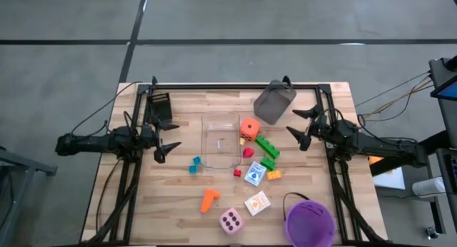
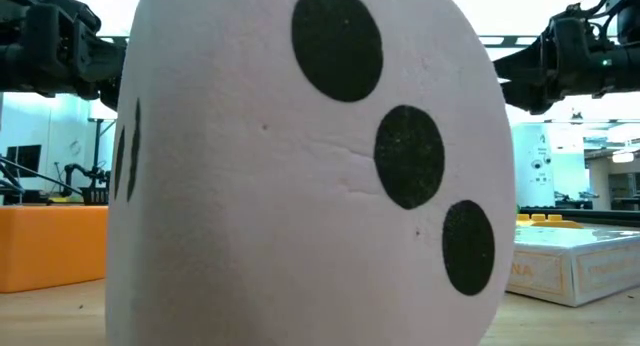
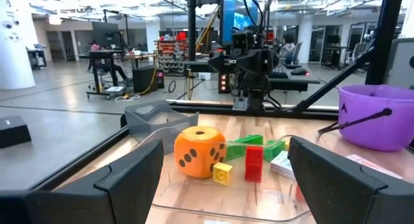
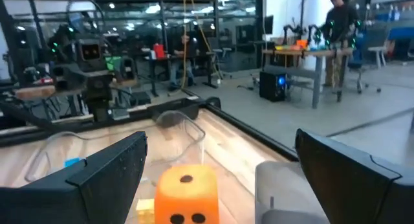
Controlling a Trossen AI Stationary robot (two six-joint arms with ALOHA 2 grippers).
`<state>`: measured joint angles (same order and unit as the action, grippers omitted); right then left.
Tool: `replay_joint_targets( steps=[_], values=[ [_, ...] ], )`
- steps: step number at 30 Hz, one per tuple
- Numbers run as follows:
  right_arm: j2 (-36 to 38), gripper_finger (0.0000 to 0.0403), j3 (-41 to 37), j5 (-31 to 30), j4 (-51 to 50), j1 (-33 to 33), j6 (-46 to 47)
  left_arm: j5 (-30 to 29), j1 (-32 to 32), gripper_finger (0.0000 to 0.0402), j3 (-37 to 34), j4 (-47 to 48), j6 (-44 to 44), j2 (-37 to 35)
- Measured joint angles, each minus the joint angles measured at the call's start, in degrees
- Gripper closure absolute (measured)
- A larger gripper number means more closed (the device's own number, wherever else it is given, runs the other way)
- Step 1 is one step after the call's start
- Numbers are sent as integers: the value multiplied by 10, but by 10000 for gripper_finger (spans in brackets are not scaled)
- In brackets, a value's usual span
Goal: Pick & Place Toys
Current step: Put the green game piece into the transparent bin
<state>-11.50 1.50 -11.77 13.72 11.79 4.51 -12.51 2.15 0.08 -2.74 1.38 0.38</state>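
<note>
Both arms wait with fingers spread and empty: the left end effector (image 1: 168,142) just left of the clear tray (image 1: 221,141), the right end effector (image 1: 303,125) well to its right. The toys lie mostly right of and below the tray. Judged from this, start with the orange die (image 1: 249,128) touching the tray's right edge, descending vertically so the fingers clear the tray wall and green bricks (image 1: 267,145).

Blue bricks left of clear tray (image 1: 220,141); toys (image 1: 258,155) crowding its right.

Clear tray (image 1: 221,141) mid-table, grey bin (image 1: 274,101) at the far edge, purple bucket (image 1: 308,222) at the near edge
</note>
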Motion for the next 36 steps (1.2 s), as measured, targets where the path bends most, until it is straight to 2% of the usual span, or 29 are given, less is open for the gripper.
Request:
replay_joint_targets(
  steps=[4, 9, 13, 20, 26, 31, 36],
  values=[
    [-24, 15, 0, -18, 1, 0, -11, 0, 0, 67, 0, 0, 7, 0],
    [-51, 15, 0, -125, 30, 0, -62, 0, 0, 67, 0, 0, 15, 2],
    [-61, 15, 1, -157, 48, 0, -41, 0, 0, 67, 0, 0, 14, 2],
    [-90, 15, 1, -128, 47, 0, 20, 0, 0, 67, 0, 0, 3, 3],
    [-142, 15, 1, -42, 53, 0, 44, 0, 0, 67, 0, 0, 5, 8],
    [-194, 15, 8, -36, 58, 0, 78, 0, 0, 67, 0, 0, 14, 10],
    [-268, 15, 56, -9, 43, 0, 81, 0, 0, 67, 0, 0, 5, 10]
  ],
)
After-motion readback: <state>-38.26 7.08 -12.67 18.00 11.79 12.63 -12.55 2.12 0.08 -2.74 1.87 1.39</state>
